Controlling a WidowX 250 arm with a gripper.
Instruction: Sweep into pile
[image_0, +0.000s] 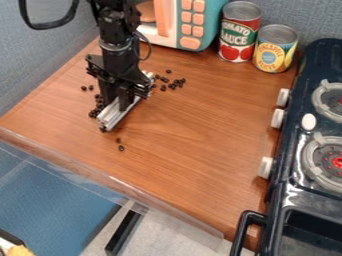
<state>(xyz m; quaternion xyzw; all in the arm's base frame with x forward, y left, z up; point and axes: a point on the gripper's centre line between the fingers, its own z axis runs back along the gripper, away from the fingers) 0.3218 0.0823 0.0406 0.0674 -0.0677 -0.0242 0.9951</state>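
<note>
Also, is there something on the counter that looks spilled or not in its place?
Small dark beans lie loose on the counter, like a spill: groups on both sides of the grey bar in the gripper, and two strays nearer the front edge. The sweeping task probably explains them. I see no damage.

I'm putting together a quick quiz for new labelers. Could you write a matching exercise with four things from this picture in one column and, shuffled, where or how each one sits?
Column one
1. Stove
2. Beans
3. Bar
4. Red can

Column two
A. Held at a slant in the gripper
B. Upright between the toy microwave and the yellow can
C. Scattered on the table, dark and small
D. Along the right edge of the view

Right pairs: 1-D, 2-C, 3-A, 4-B
</note>
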